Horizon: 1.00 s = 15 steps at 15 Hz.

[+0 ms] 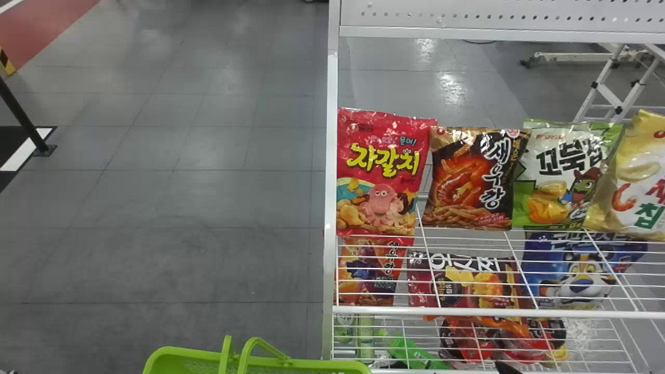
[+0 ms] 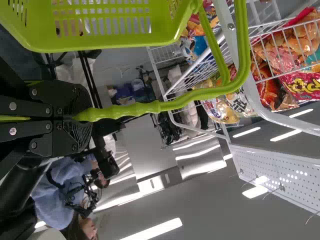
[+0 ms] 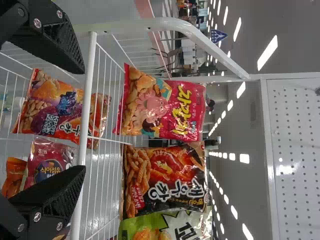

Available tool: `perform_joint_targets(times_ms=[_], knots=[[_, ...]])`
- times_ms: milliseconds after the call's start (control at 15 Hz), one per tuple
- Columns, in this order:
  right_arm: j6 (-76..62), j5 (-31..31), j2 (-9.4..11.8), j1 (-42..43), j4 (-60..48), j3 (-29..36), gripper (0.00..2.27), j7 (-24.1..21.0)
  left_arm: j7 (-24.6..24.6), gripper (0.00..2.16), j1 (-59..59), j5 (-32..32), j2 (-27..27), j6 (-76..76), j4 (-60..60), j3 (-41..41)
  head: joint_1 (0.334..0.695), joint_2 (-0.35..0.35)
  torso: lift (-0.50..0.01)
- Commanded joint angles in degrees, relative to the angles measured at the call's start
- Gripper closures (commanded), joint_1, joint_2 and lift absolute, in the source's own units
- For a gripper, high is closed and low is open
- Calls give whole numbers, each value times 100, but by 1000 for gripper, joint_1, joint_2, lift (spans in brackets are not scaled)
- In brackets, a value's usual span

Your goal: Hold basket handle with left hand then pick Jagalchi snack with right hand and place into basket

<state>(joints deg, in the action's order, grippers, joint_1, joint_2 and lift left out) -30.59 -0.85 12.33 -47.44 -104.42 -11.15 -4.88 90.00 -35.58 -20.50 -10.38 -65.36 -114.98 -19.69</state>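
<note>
Jagalchi snack: on upper wire shelf, robot's left end, standing upright next to the white post, just beside the black bag. Outside the basket.

Labels: Jagalchi front is red, big yellow characters up top, smaller print above, pink octopus below. Black bag has white characters running down one side. Green-white bag next, dark lettering plus a cartoon character. Then yellow bag, red and green lettering, shrimp picture. Tier below: blue bag with a tiger face, orange-red bag with white and dark print.

Left gripper: clamped on the green handle, basket hanging from it. Head view puts the basket at the bottom edge, left of the shelf.

Right gripper: dark tip at head view's bottom edge. Right wrist view has the right gripper with fingers spread wide, nothing between them gripped, in front of the shelf and apart from the Jagalchi.

View differences: head view gives grey floor and a stepladder behind the rack. Left wrist view gives hooks on the perforated panel. Right wrist view gives a blue hanging sign and ceiling lights.
</note>
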Motion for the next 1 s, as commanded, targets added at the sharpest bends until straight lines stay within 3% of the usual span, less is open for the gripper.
perform_joint_targets(times_ms=[0, 533, 933], knots=[[313, 15, 24, 192, -96, -63, 137, 4, 57, 2142, -11, 2, 1, 18, -16, -26, 695, -13, -9], [1860, 15, 24, 1264, -509, -361, 137, 57, 57, 2142, -20, 11, 27, 71, -16, -26, 695, 38, -9], [2950, -108, -135, 2301, -509, -590, 137, 57, 57, 2142, -20, 37, 36, 71, -33, -17, 695, 97, -9]])
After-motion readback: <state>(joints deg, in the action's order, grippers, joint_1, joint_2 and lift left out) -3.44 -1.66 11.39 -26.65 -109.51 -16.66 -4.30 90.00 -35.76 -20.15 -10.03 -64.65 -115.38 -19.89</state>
